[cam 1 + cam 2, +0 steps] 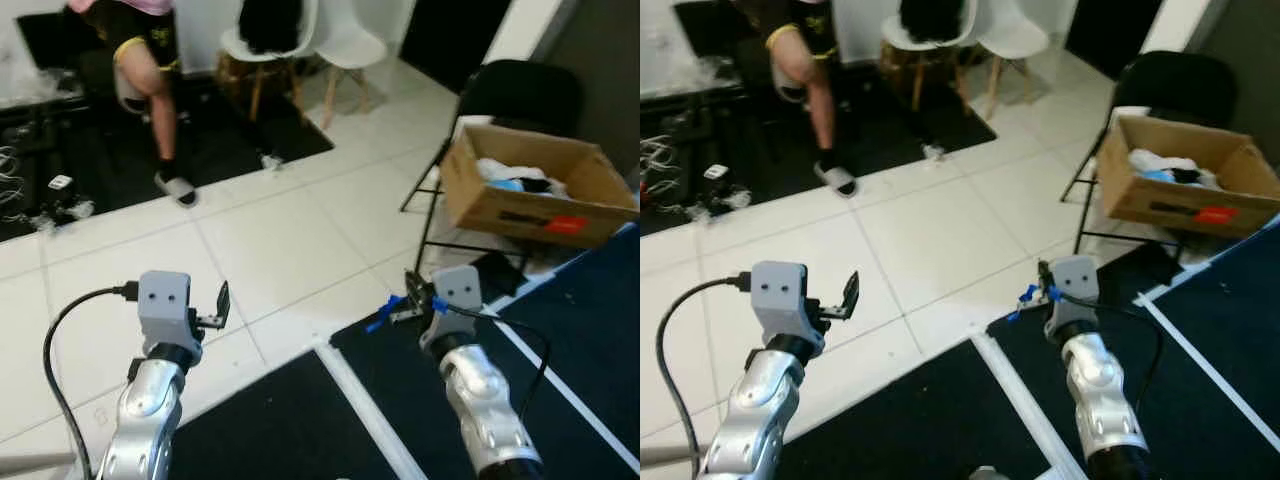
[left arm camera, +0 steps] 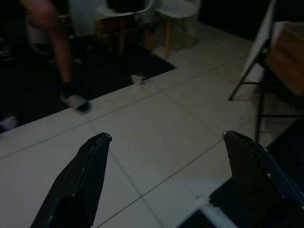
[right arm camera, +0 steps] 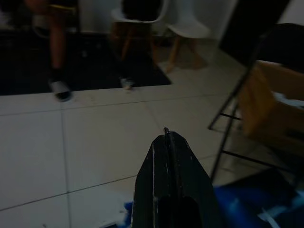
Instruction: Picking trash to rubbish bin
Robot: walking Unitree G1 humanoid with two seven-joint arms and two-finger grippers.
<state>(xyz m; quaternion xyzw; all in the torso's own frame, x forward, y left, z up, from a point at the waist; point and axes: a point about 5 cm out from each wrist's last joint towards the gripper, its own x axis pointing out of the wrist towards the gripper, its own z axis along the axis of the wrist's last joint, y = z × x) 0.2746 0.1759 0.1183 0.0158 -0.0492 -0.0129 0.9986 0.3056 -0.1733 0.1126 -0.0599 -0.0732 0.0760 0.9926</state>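
A small crumpled white scrap (image 1: 270,160) lies on the tiles at the edge of the black rug (image 1: 230,130), well ahead of both arms. A cardboard box (image 1: 535,185) holding white and blue rubbish rests on a black folding chair (image 1: 520,85) at the right. My left gripper (image 2: 167,135) is held up over the white tiles, open wide, with nothing between its fingers. My right gripper (image 3: 166,130) is raised near the chair's legs, shut, with its fingers pressed together and holding a small blue item.
A person's leg (image 1: 150,90) in a slipper stands on the rug at the back left. Two white chairs (image 1: 300,45) stand behind. Cables and small gear (image 1: 55,195) lie at the far left. Dark mats (image 1: 300,420) with white borders and blue tape (image 1: 385,312) cover the near floor.
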